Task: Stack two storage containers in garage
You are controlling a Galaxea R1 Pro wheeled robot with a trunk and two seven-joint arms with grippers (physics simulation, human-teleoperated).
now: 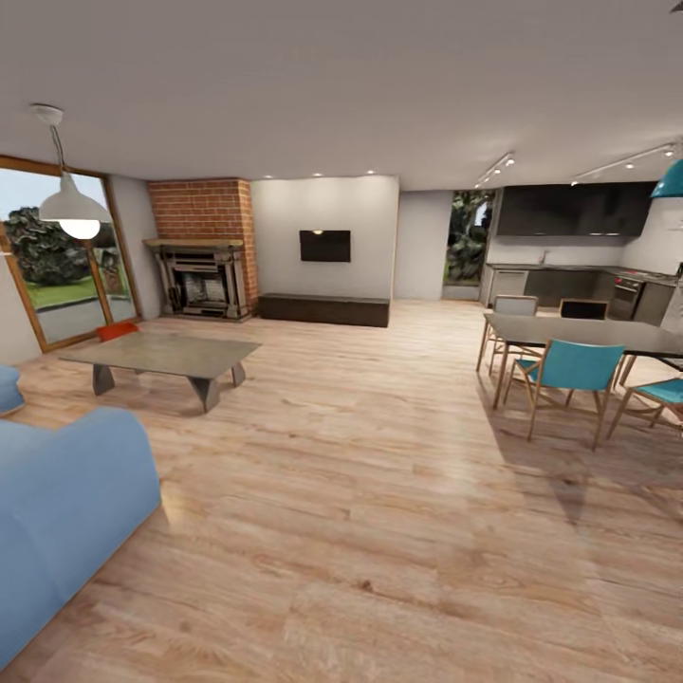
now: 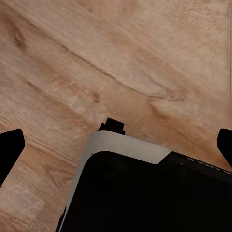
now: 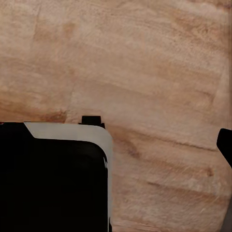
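- A large open-plan room with a light wood-plank floor (image 1: pixel 379 493) stretches ahead in the head view; the red brick chimney (image 1: pixel 204 211) and the stone fireplace with a wooden mantel (image 1: pixel 201 277) mark this as the living room end.
- A soft blue sofa (image 1: pixel 66 522) sits close at the near left, and a dark dining table (image 1: pixel 579 334) with teal-seated wooden chairs (image 1: pixel 564 372) stands at the right, leaving a wide bare lane of floor between them, likely the robot's driving path.
- A low grey coffee table with angled legs (image 1: pixel 163 356) stands in front of the wood-framed glass garden doors (image 1: pixel 62 256).
- An orange-red plastic storage container (image 1: pixel 117 330) lies on the floor just behind the coffee table, near the doors; whether one or two bins are there is too small to tell. Nothing has been collected yet, by my judgement.
- The left gripper (image 2: pixel 116 145) hangs pointing down at the planks above the robot's black-and-white base (image 2: pixel 145 188); its dark fingertips sit wide apart at opposite edges, holding nothing.
- The right gripper (image 3: pixel 116 140) also points down at bare floor; one fingertip shows, so its state cannot be told.
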